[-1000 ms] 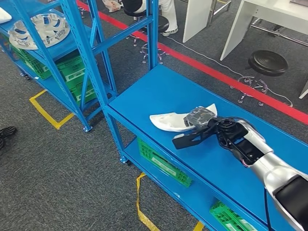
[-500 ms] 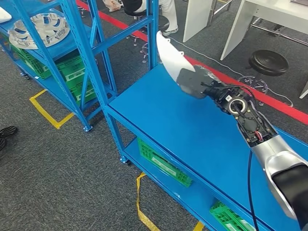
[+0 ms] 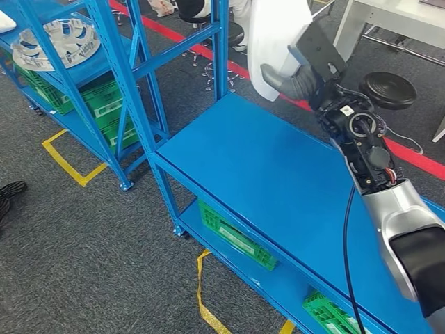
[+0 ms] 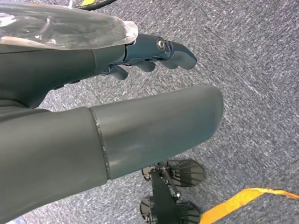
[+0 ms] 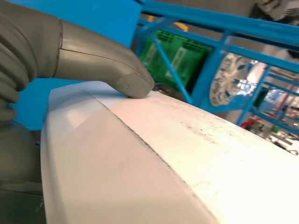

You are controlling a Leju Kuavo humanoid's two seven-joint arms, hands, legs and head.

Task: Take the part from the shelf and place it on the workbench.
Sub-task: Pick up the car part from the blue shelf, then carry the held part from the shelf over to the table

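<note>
The right robot hand (image 3: 302,69) grips the white part (image 3: 272,38), lifted above the blue shelf (image 3: 252,167); it should carry the part level, thumb (image 5: 105,60) pressed firmly on top.

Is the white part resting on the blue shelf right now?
No, the right hand holds the white part lifted well above the blue shelf, whose top surface is bare beneath it.
</note>
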